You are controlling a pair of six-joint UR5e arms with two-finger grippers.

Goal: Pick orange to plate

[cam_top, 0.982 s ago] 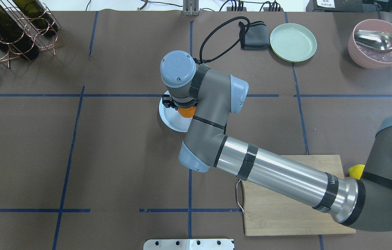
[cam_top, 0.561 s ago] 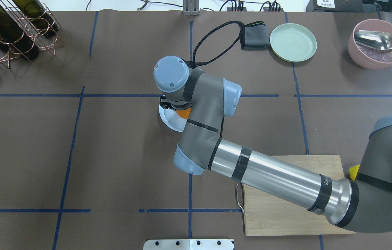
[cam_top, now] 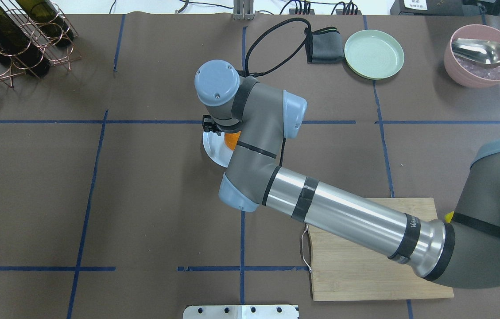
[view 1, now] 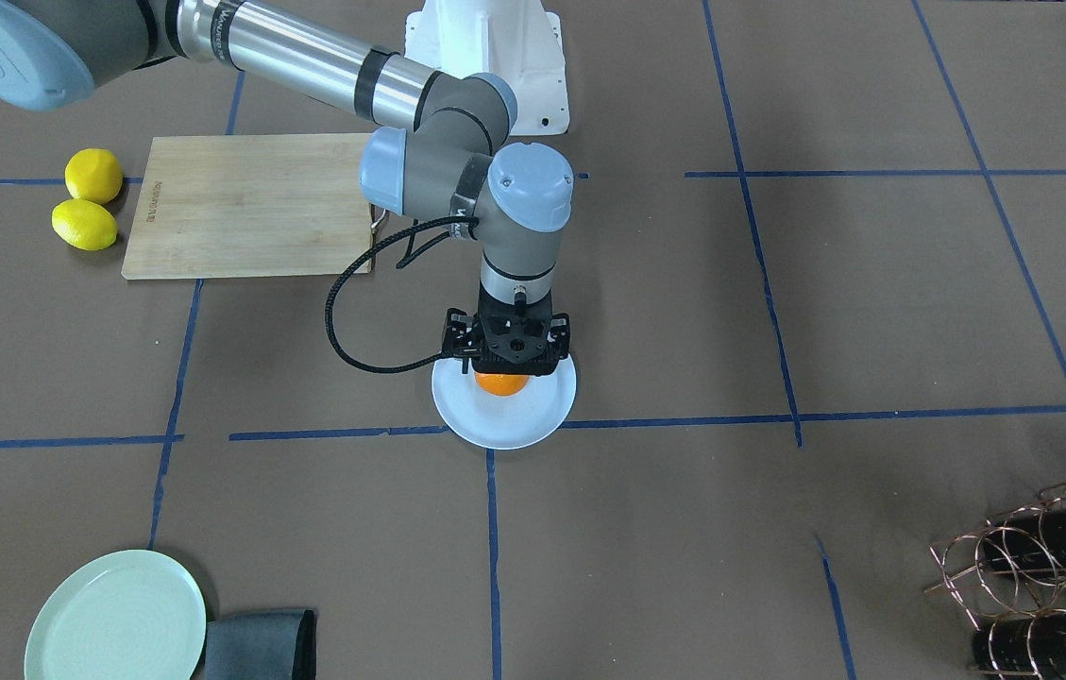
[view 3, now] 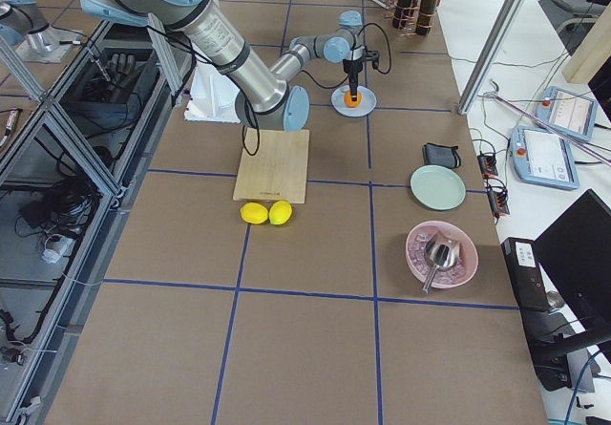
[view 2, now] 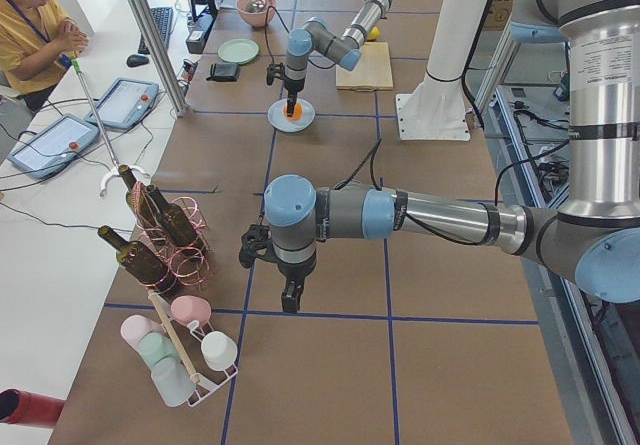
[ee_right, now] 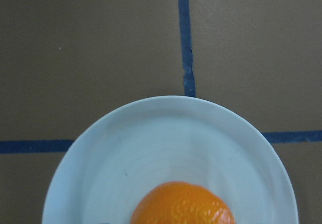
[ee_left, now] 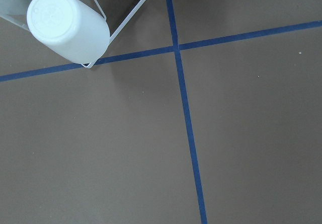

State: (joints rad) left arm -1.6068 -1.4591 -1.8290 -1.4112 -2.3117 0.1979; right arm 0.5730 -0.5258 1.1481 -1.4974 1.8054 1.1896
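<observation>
The orange (view 1: 501, 383) sits low over the near half of the white plate (view 1: 504, 425), which lies on a blue tape crossing mid-table. My right gripper (view 1: 504, 366) points straight down onto the orange and is wide open, though its fingertips are hidden. The right wrist view shows the orange (ee_right: 183, 204) at its bottom edge, above the plate (ee_right: 171, 138). From overhead, only a sliver of orange (cam_top: 231, 139) and plate (cam_top: 212, 148) show past the wrist. My left gripper (view 2: 291, 303) hangs over bare table far from the plate; I cannot tell its state.
Two lemons (view 1: 89, 200) lie beside a wooden cutting board (view 1: 249, 203). A pale green plate (cam_top: 374, 54), a dark cloth (cam_top: 325, 44) and a pink bowl with a spoon (cam_top: 482, 55) stand along the far edge. A wine rack (cam_top: 15, 35) fills the far left corner.
My right gripper has barely moved but has opened wider, and the orange is still on the plate.
</observation>
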